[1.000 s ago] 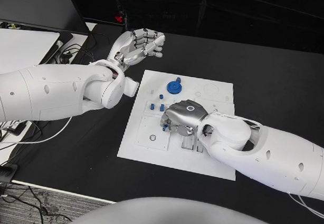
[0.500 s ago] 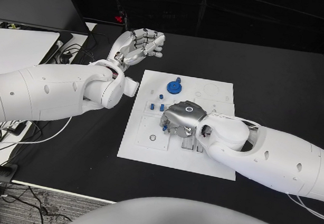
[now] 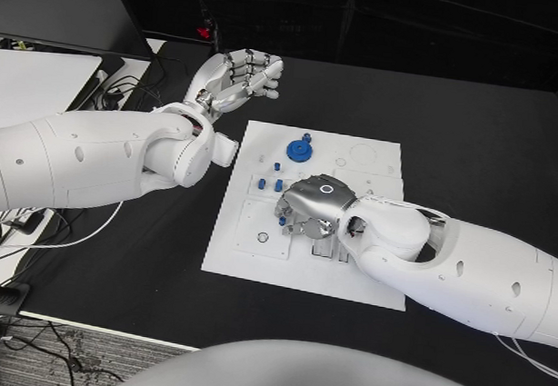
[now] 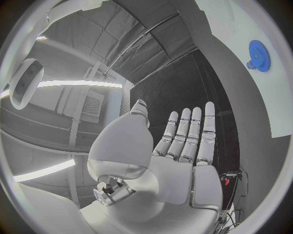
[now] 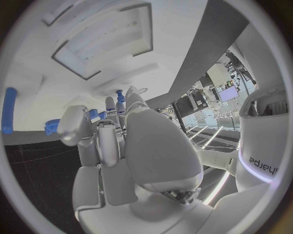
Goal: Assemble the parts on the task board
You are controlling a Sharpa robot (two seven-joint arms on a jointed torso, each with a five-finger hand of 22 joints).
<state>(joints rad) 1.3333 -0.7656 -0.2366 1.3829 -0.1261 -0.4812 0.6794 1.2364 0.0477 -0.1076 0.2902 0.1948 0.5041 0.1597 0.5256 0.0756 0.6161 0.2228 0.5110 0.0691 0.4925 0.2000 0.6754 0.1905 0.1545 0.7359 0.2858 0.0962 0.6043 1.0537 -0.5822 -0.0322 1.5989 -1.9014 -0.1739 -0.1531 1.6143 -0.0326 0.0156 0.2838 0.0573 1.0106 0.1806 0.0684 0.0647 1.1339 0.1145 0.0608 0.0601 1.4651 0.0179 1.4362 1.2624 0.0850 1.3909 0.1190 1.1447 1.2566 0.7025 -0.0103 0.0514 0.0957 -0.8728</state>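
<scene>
Upper left of the head view, the left hand hangs spread and empty, likely keeping clear. Centre, the board carries a gear; the right hand covers pegs, its hold unclear.

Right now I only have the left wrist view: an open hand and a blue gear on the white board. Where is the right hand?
Observer: The right hand is down over the middle of the task board, nearer the robot than the blue gear.
Operator: Is it holding a part?
Observer: I cannot tell. Its fingers curl down toward the board and hide whatever is under them.
Operator: Are there any other parts near it?
Observer: Yes, small blue pegs stand on the board right beside that hand, on the left arm's side.
</scene>
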